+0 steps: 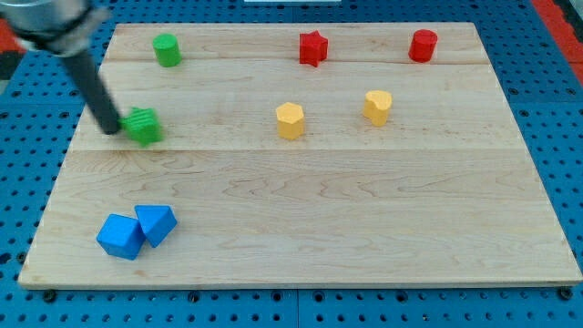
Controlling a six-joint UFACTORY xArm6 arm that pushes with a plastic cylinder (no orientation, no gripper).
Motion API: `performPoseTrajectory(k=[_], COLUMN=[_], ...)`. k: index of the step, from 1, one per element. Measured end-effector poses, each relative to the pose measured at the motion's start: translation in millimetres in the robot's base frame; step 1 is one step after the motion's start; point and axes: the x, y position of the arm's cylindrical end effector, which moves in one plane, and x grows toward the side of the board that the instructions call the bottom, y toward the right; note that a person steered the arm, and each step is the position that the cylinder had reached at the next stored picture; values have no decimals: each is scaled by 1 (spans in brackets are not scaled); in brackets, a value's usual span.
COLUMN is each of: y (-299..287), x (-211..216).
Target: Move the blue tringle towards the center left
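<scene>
My arm comes in from the view's top left corner and looks blurry there. Its dark rod slants down toward the right. My tip (113,128) is moving a little above mid-height on the view's left side.

You see my tip (113,128) at the worktop's (301,246) nine o'clock edge, just beside the green star block (143,126) at its three o'clock. The blue triangle (157,224) touches the blue cube (120,237) near seven o'clock, well apart from my tip. Toward twelve o'clock sit a green cylinder (167,49), red star (312,47) and red cylinder (423,45), with two yellow blocks (290,119) (377,107) nearer centre.
</scene>
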Motion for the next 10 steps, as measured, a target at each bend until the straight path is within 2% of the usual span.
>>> performPoseTrajectory(k=[2,3,4,6,7,9,10], y=[177,175,118,86,47,13,-8], x=[18,117,152,174,158,67,44])
